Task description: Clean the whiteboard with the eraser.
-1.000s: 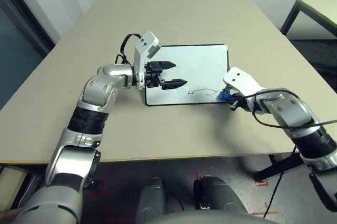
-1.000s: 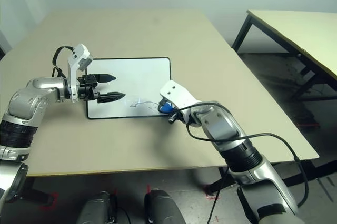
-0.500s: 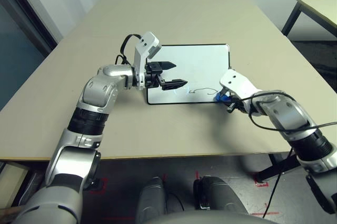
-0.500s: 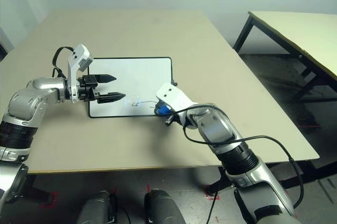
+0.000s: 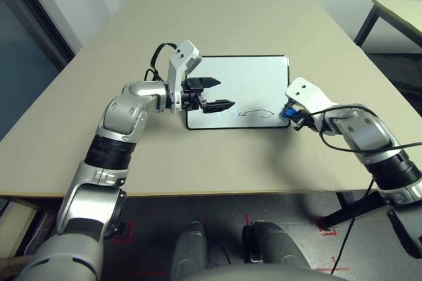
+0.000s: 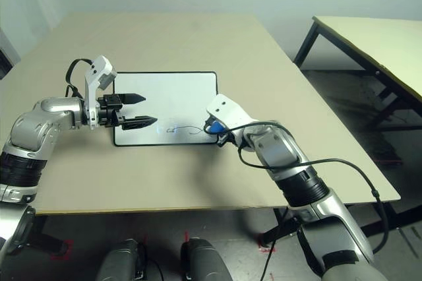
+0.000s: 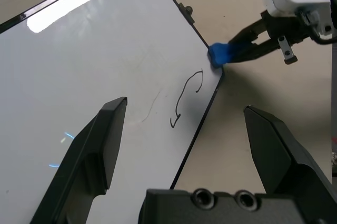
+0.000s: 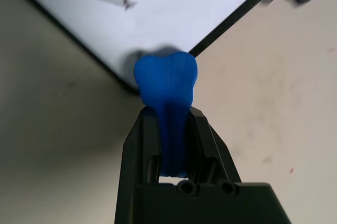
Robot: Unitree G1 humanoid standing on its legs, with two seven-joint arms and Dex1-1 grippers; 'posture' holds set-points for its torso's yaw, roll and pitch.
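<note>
Jaws of the right gripper are clenched on the eraser, best pressed flat across the whiteboard's scribble, while the left gripper's are released.

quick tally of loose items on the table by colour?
White: 1, the whiteboard, black-framed, with a thin scribble still on it
Blue: 1, the eraser, pinched in the right end effector at the board's near right corner
Total: 2

A rectangular black-framed whiteboard lies flat, bearing a thin black scribble; a small blue eraser block touches its corner.
</note>
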